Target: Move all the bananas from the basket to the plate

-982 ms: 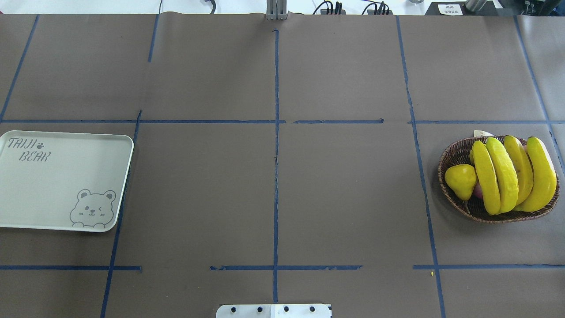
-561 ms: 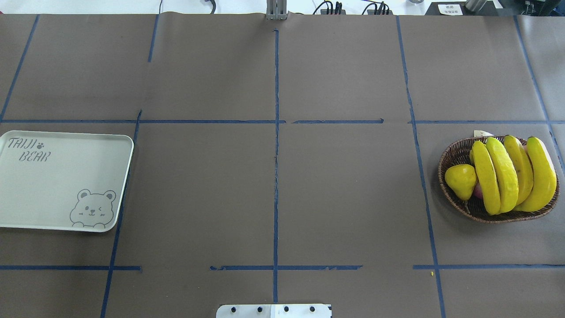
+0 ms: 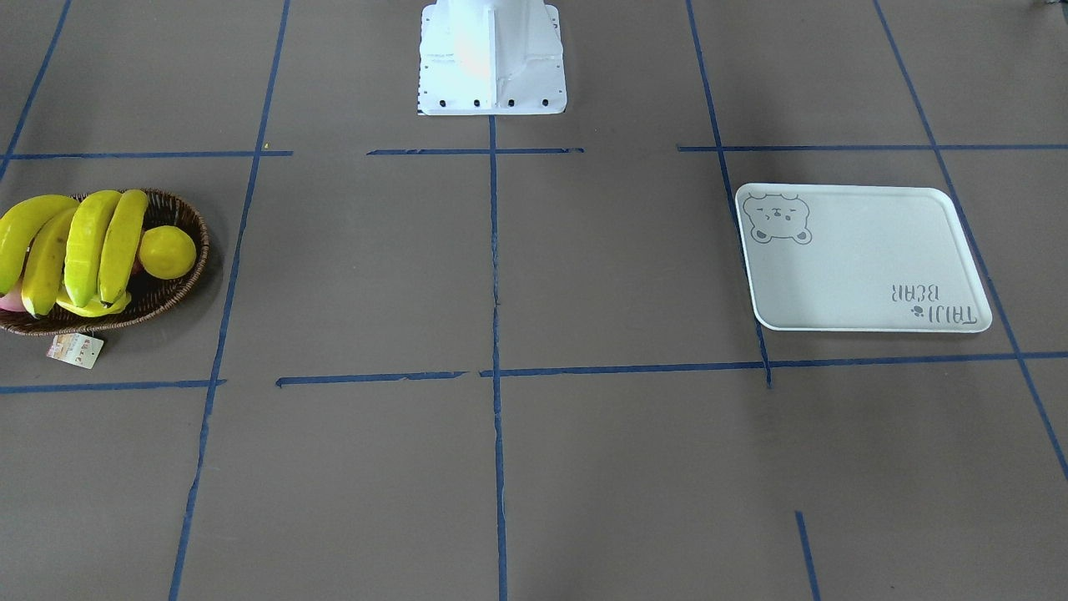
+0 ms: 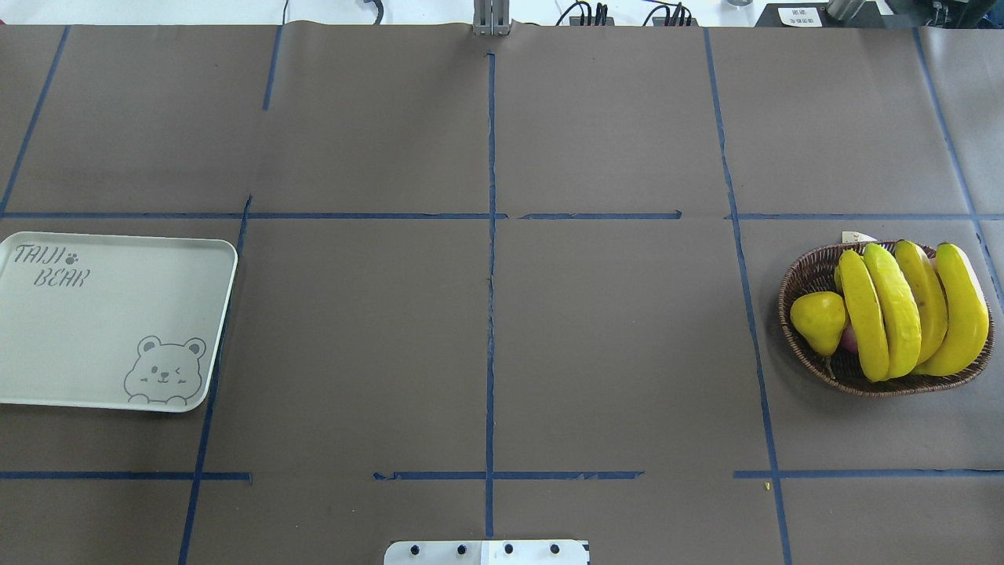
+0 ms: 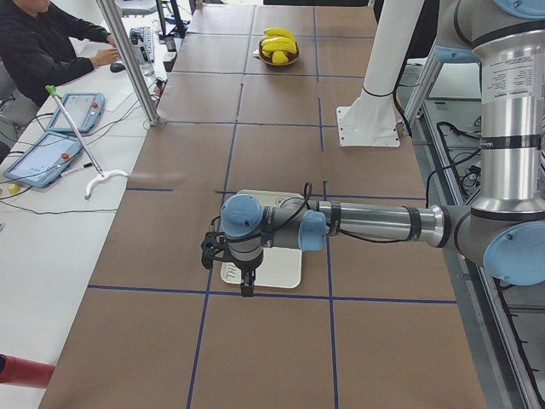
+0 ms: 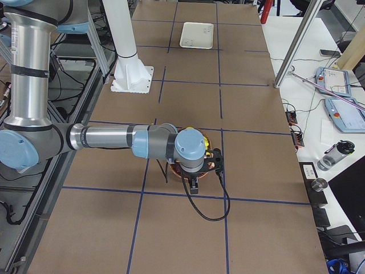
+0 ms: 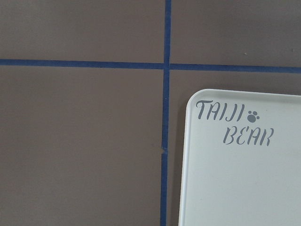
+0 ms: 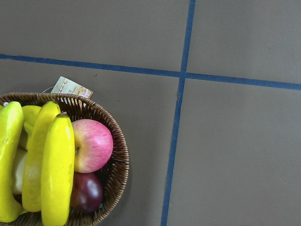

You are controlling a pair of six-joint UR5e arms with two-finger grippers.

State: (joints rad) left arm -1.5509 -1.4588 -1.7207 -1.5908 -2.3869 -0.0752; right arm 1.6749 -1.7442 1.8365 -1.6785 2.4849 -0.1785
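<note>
No fruit is across yet: all four bananas (image 4: 902, 310) lie in the basket (image 4: 802, 271) at the overhead view's right edge, and the plate (image 4: 102, 329) at far left holds none. The left gripper (image 5: 245, 285) hangs over the plate and the right gripper (image 6: 195, 185) over the basket; I cannot tell whether either is open.

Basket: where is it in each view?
Front-facing: basket at left edge.
Overhead: basket at right edge.
Exterior left: basket far end, top centre.
Exterior right: basket mostly hidden under right arm.
Left wrist: not in it.
Right wrist: basket lower left.
Landmark: paper tag on its rim.
</note>
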